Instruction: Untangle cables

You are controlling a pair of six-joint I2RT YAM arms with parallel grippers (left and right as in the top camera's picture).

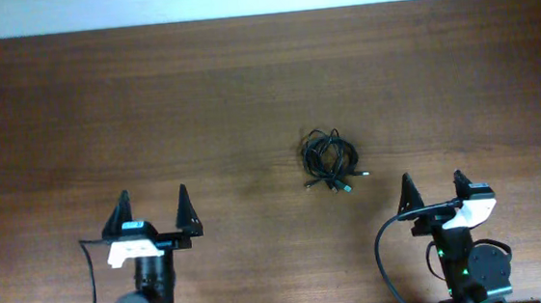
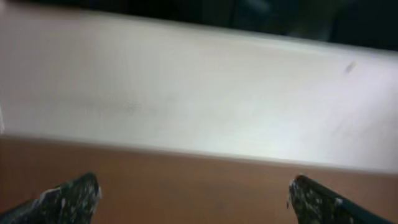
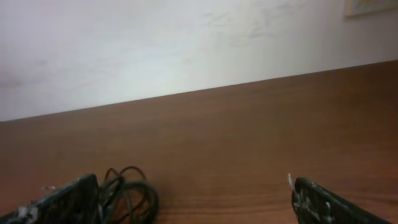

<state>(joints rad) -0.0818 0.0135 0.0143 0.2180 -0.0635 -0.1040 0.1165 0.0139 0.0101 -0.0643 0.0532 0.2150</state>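
Cables [image 1: 329,161]: thin black flexible cords with small silver-tipped plugs, in one knotted bundle on the dark brown wooden table [image 1: 151,103], right of centre. Left gripper [image 1: 154,201]: black, two-finger, at the near edge, well apart from the bundle; fingers spread wide, holding nothing. Right gripper [image 1: 434,182]: black, two-finger, near the bundle; fingers spread wide, holding nothing.

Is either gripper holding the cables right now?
No, in the overhead view the cables lie in a bundle on the table, apart from the open left gripper and open right gripper.
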